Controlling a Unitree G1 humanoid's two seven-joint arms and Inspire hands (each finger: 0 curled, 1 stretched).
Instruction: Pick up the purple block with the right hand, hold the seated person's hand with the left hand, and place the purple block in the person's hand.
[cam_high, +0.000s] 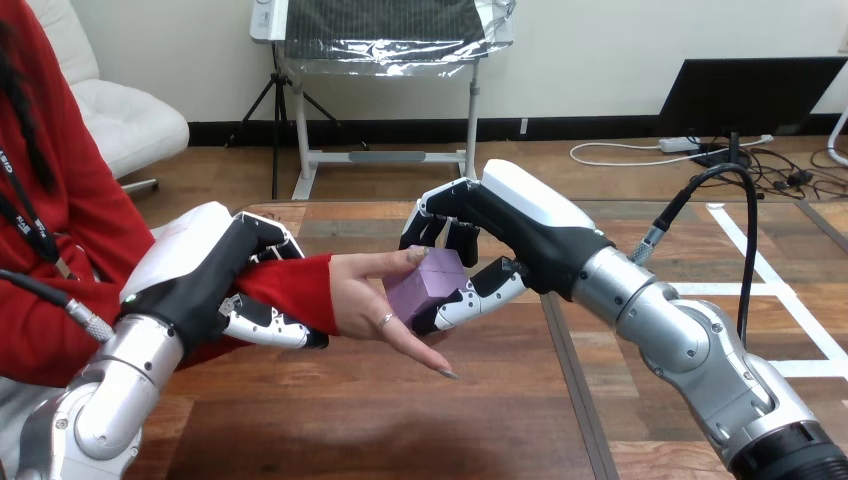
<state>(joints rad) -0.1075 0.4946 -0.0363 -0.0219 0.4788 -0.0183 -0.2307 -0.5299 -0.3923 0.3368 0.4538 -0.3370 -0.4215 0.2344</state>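
One purple block (428, 285) is showing, and much of it is lying behind other things. The right hand (515, 225) is clamping it from the right, with fingers curling down over its far top edge and the thumb pressing against its near right face, so just the top and the near left face are reading clearly. The block is sitting above the bench (400, 425), near the middle of the scene, right against the palm of the person's hand (365, 300). Whether its underside is resting on that palm or hanging just clear of it is hard to tell, since that meeting line is lying behind the block itself. The person's thumb is reaching along the block's far left edge, its tip touching the top.

One person's hand is showing, held open with its fingers pointing near and right over the bench. Its wrist is lying under a red sleeve (298, 285). The left hand (200, 270) is wrapping round that covered wrist, fingers curling over the top and the thumb closing beneath, so the wrist itself is hidden.

Two robot hands are showing, one on each thing, with the person's hand lying between them. The left forearm (105, 405) is running off at the near left corner, the right forearm (700, 355) at the near right corner.
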